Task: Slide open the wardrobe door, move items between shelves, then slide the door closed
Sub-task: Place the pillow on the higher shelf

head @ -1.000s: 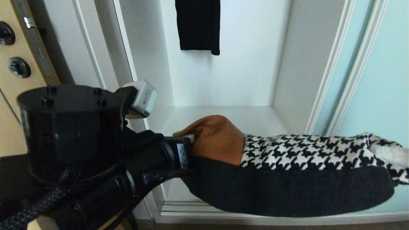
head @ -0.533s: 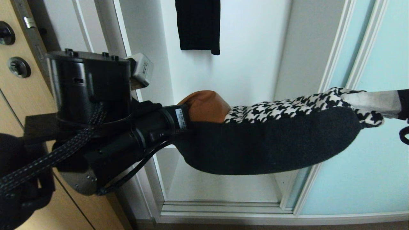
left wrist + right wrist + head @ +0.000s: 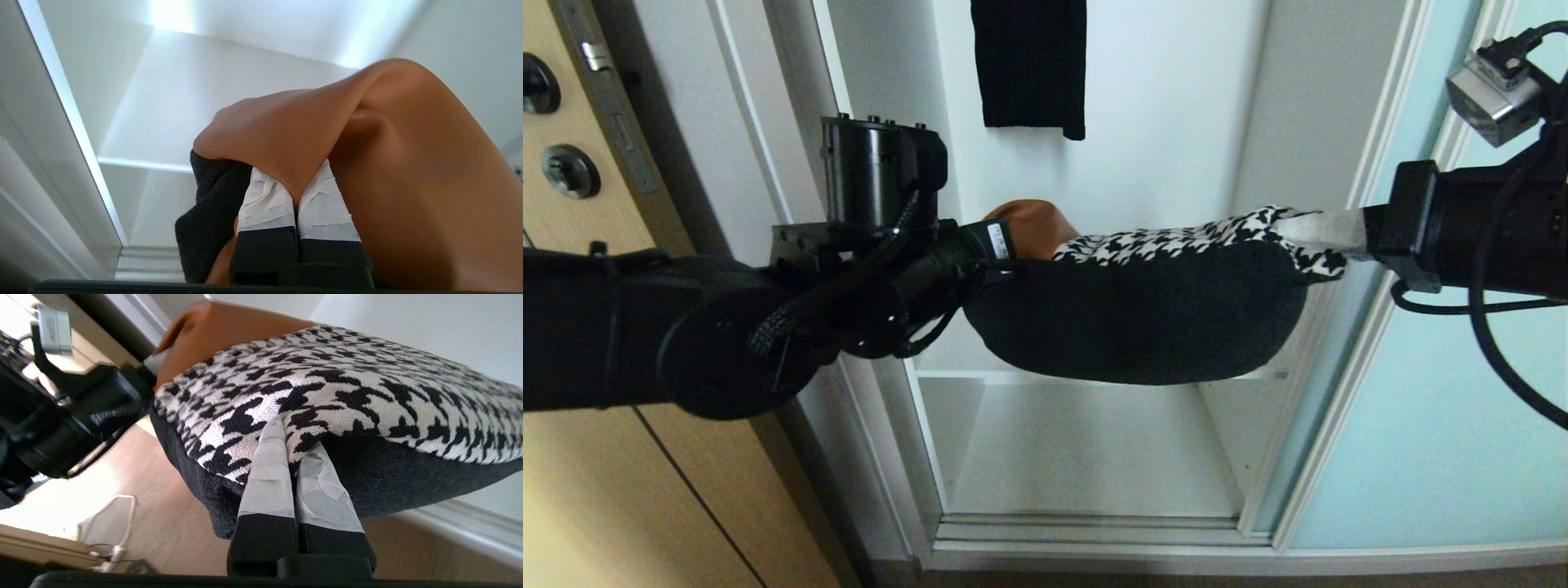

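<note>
The cushion (image 3: pixel 1135 314) hangs in the air in front of the open wardrobe, black underside towards me, held at both ends. My left gripper (image 3: pixel 1006 245) is shut on its tan leather end (image 3: pixel 388 163), the taped fingers (image 3: pixel 265 200) pinching a fold. My right gripper (image 3: pixel 1321 233) is shut on the houndstooth end (image 3: pixel 347 375), at the seam with the black underside. A white shelf edge (image 3: pixel 947 377) shows just below the cushion, and a lower shelf (image 3: pixel 1086 457) lies bare beneath. The sliding wardrobe door (image 3: pixel 1462 425), pale aqua glass, stands slid to the right.
A plain black garment (image 3: pixel 1029 65) hangs at the wardrobe's back. A tan wood-grain door (image 3: pixel 572 474) with dark round hardware (image 3: pixel 570 171) stands on the left. The door track (image 3: pixel 1094 531) runs along the wardrobe's bottom. A white cable (image 3: pixel 110 522) lies on the wood floor.
Both arms have lowered the cushion a little. The right arm has come into the head view.
</note>
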